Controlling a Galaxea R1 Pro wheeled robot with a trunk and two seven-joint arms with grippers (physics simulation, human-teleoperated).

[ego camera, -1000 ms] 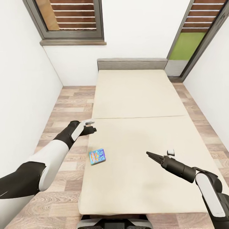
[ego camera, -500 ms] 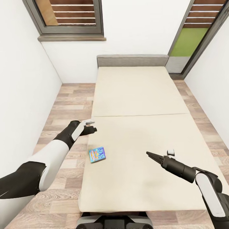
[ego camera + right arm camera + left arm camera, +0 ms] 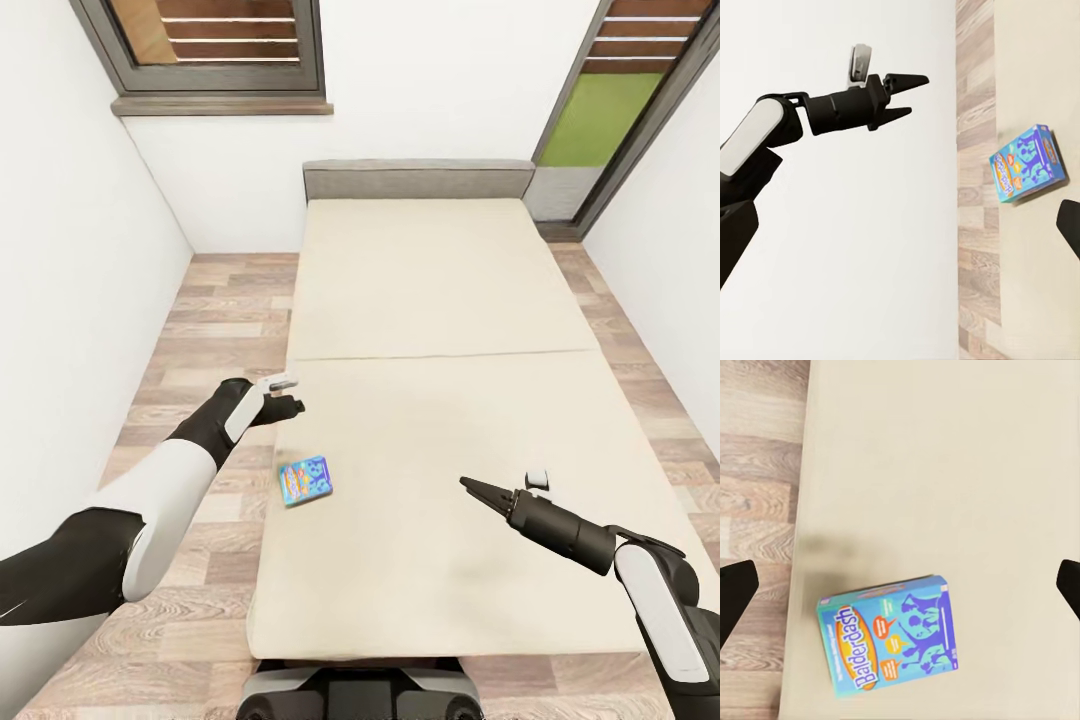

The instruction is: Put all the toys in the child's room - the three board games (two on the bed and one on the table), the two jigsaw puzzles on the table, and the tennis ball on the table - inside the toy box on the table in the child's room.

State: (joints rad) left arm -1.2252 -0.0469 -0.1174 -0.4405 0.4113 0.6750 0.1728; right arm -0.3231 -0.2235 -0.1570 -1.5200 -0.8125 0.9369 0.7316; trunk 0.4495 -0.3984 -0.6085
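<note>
Meanwhile the whole head view has slid a little against the earlier frames: the robot's own base now shows more fully at the bottom edge and the window sill sits higher, so it is the camera that has shifted while the things themselves lie as they did. Nearest, the right gripper point(image 3: 470, 486) hangs over the foot half of the bed point(image 3: 430, 560), its jaws spread wide open and holding nothing. A little farther off, the blue board game point(image 3: 305, 480) lies flat on the beige mattress, close to the bed's left edge, its printed face up and turned slightly askew. Beyond it the left gripper point(image 3: 290, 405) hovers over that same edge, empty, its fingertips point(image 3: 736, 585) spread wide in the left wrist view, with the box lying between and below them. From the right wrist view the same box point(image 3: 1029, 172) sits just inside the mattress border, with the plank floor point(image 3: 215, 300) alongside. Farther still lie the bare head half of the mattress, the grey headboard point(image 3: 418, 180) and the window point(image 3: 215, 50). Judging from this, the robot is settling its stance at the bed, and the left arm looks best placed to descend on the box.
</note>
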